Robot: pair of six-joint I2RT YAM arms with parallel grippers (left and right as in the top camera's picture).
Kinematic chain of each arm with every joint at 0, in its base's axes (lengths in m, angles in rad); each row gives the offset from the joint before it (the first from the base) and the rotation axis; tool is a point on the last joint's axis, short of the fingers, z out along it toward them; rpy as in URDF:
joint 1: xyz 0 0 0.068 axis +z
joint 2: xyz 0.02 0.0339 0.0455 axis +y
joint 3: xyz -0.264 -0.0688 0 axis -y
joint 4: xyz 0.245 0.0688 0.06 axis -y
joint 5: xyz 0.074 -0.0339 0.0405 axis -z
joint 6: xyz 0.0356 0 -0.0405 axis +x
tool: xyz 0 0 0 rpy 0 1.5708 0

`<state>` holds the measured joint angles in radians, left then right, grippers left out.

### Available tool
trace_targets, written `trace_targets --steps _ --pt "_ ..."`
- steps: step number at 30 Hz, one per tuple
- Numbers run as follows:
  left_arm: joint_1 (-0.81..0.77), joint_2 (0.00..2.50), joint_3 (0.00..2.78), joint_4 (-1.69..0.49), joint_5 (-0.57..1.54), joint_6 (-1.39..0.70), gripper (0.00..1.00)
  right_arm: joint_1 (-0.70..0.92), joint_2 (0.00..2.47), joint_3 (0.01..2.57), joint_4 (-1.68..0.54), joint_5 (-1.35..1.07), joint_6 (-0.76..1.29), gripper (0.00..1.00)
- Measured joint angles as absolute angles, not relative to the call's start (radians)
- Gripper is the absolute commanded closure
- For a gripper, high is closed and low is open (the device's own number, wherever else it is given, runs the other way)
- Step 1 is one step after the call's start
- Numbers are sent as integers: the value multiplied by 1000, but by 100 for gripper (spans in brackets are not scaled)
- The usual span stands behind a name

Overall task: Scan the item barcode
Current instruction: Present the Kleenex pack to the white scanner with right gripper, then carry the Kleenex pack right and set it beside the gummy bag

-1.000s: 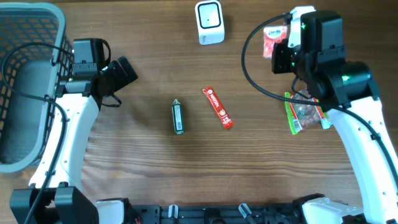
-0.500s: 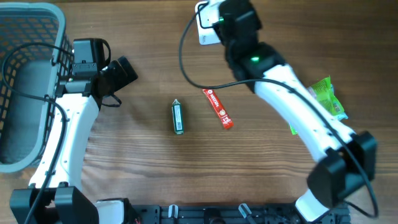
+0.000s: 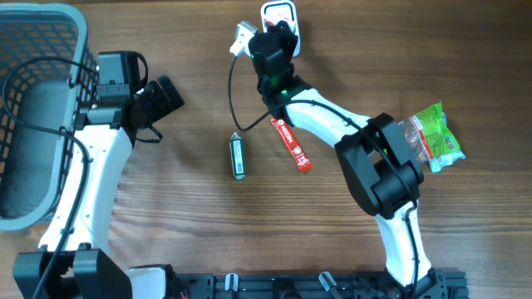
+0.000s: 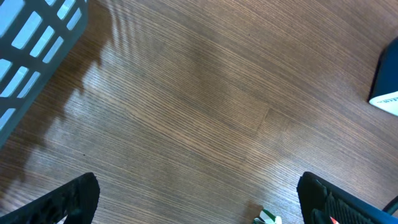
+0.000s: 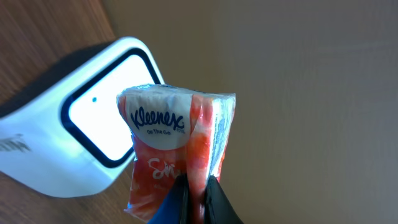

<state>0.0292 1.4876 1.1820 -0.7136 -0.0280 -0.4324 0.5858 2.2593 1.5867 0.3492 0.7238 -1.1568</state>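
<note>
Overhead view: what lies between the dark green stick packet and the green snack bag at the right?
In the overhead view, the red stick packet lies between them on the table; the right arm also crosses over that stretch.

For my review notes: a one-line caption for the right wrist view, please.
Right gripper pinches a Kleenex tissue pack in front of the white barcode scanner.

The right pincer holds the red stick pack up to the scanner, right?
No: the right pincer holds a Kleenex pack up to the scanner, per the right wrist view; the red stick pack lies on the table.
</note>
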Motion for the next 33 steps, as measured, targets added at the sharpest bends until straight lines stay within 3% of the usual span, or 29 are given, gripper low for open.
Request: trace_targets --steps 3,6,14,17,22,23,25,26,27,29,30,32,33 --pt "29 1488 1182 -714 -28 -432 0 573 2257 1587 382 766 -1088 96" --pt "29 1488 1182 -713 -28 -432 0 572 2200 1583 229 775 -981 96" --pt "29 1487 1182 -714 -28 -432 0 560 1607 1610 -865 484 -368 96" --pt "29 1487 1182 -714 -28 -432 0 477 1588 1578 -1168 273 -247 96" --pt "29 1488 1182 -714 -28 -432 0 326 1603 1320 -1098 191 -140 96" --pt "29 1487 1182 -713 -28 -432 0 308 1604 1270 -1070 191 -121 89" --pt "29 1487 1182 -713 -28 -432 0 287 1605 1180 -1010 212 -71 51" --pt "29 1487 1182 -714 -28 -432 0 286 1605 1153 -983 233 -52 37" --pt "29 1487 1182 -714 -28 -432 0 286 1605 1129 -968 257 -33 30" --pt "29 1488 1182 -714 -28 -432 0 286 1605 1109 -937 279 -17 30" --pt "29 1487 1182 -714 -28 -432 0 286 1605 1110 -919 283 -9 35" --pt "29 1488 1182 -714 -28 -432 0 285 1605 1134 -921 226 22 54" --pt "29 1488 1182 -714 -28 -432 0 284 1605 1164 -918 139 34 57"
